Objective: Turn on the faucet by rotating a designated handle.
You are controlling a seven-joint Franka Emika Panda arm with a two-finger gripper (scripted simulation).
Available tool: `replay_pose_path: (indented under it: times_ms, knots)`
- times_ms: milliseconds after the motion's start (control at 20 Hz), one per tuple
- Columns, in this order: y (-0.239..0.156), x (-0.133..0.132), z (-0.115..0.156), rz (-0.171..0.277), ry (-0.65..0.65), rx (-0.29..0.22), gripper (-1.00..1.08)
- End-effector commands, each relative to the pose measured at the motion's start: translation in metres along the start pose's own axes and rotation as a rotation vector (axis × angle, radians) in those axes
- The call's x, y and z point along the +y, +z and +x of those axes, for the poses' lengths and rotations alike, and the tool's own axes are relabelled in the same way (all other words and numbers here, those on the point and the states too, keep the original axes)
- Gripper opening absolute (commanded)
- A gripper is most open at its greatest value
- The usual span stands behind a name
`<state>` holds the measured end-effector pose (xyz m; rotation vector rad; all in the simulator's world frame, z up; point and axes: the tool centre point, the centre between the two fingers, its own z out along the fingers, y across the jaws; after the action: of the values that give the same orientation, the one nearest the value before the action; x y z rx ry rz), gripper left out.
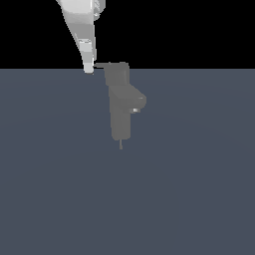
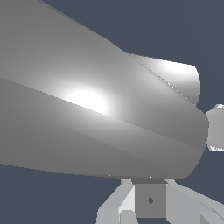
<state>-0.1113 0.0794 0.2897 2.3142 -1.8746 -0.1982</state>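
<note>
Faucet [image 1: 121,102] stands upright mid-floor [image 1: 199,189], stubby spout [image 1: 138,102] pointing to the exterior view's right. Handle [image 1: 102,65] is a thin blade off the hub at the faucet's top, reaching toward the exterior view's left. Gripper [image 1: 89,68] comes down from above, tip right at the blade's free end, touching or just beside it, can't tell which. Jaw width: can't tell; wrist view is mostly filled by a big grey rounded body, too close to identify. Risk: blade is thin, tip could slide over or under it and miss the push; pushing too near the hub would give poor leverage. No containers in view
</note>
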Motion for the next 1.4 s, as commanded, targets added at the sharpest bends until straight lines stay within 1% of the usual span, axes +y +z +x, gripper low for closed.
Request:
replay_pose_path:
  times_ms: [0,200,250,1100,1150,1200,1350]
  knots:
    - [-0.004,0.008,0.013,0.007,0.012,0.001,-1.00]
    - [-0.005,0.017,0.020,0.008,0.011,0.001,-1.00]
    - [0.000,0.014,0.011,-0.001,-0.001,0.000,-1.00]
    - [-0.005,0.020,0.123,0.008,0.011,0.001,-1.00]
    - [-0.005,0.020,0.123,0.008,0.011,0.001,-1.00]
    - [-0.001,0.017,0.101,-0.003,-0.020,0.001,-1.00]
    - [-0.001,0.009,0.111,-0.002,-0.017,0.001,-1.00]
